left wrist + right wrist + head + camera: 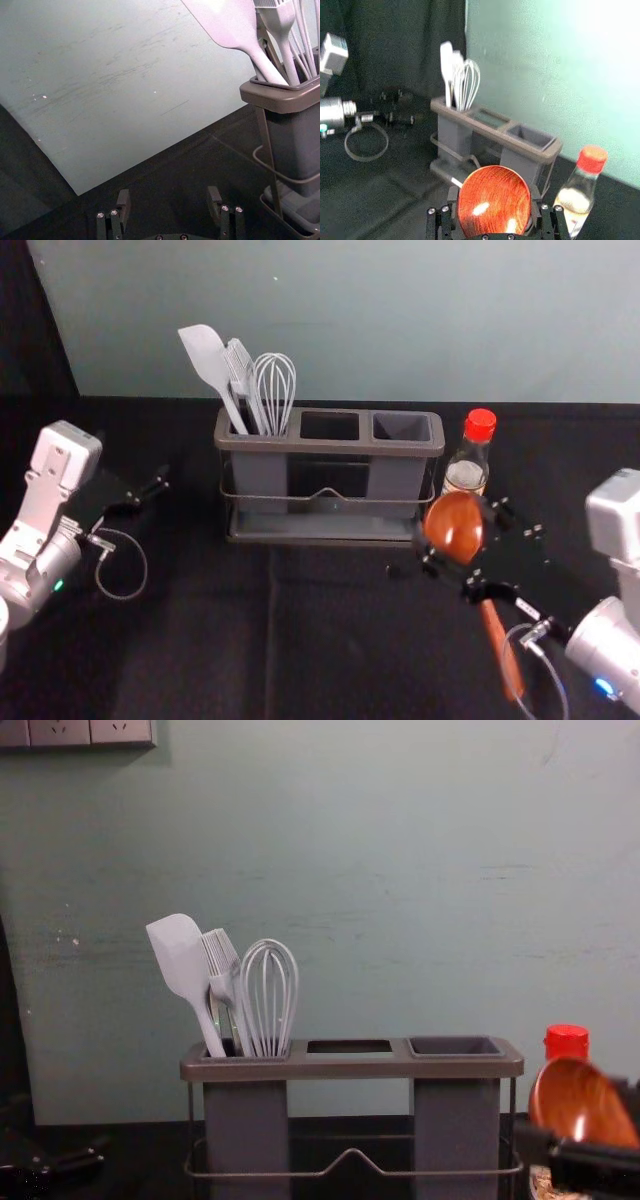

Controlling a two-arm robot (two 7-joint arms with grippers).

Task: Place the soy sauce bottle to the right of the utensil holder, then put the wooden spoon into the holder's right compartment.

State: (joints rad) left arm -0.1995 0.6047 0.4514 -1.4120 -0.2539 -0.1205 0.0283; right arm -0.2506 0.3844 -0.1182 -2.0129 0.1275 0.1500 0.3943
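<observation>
Right gripper (463,533) angled inward at right, pinching the wooden spoon (452,520) bowl-up. Left gripper (150,492) sat at left, fingers spread.

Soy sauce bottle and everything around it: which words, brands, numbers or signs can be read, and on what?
None can be read.
Soy sauce bottle: label too blurred to read.
White patch on the right arm: too small to read.
Wall sockets: slots, no lettering I can make out.
Utensil holder, wooden spoon: no lettering visible.
</observation>
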